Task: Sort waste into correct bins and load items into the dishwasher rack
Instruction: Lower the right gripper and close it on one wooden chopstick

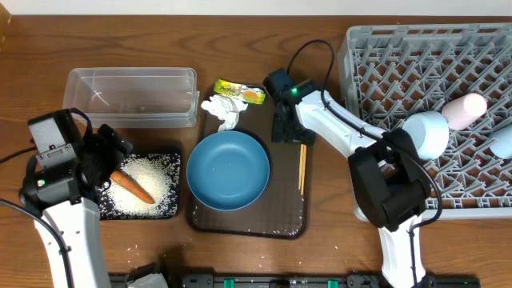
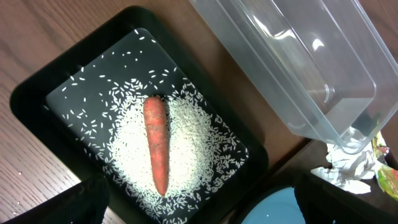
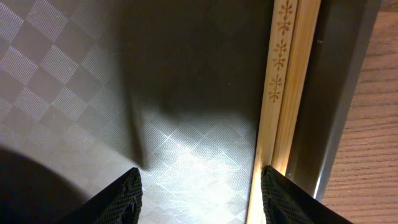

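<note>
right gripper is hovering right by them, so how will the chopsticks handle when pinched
Probably stiff and light: the chopsticks are thin wood. Lying flat beside the tray rim, they may be hard to get under, and the pair could separate or roll.

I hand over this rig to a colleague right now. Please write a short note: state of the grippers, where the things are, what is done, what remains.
Left gripper: open, empty, above the black tray.
Right gripper: open, low over the serving tray, chopsticks at one finger, not gripped.
Done: rice and carrot are in the black tray; light-blue cup and pink cup are in the rack.
Left: tissue and snack wrapper lie on the serving tray, and the clear tub is empty; blue bowl and chopsticks must go to the rack.
</note>
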